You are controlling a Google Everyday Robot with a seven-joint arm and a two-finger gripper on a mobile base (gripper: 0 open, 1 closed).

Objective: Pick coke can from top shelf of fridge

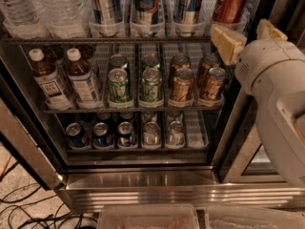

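Observation:
The coke can (231,4), red-orange, stands at the right end of the top shelf (109,40) of the fridge (143,180), in a clear lane tray; its top is cut off by the picture's edge. My gripper (249,36) is open and empty, just below and to the right of the can, in front of the shelf's right end. Its left finger (228,42) is at the level of the shelf rail and under the can. The white arm comes in from the lower right.
Tall silver-and-blue cans (145,6) and water bottles (57,8) fill the rest of the top shelf. Below stand tea bottles (81,78), green cans (119,85) and gold cans (181,82). The dark door frame (238,118) is to the right. Cables (28,209) lie on the floor.

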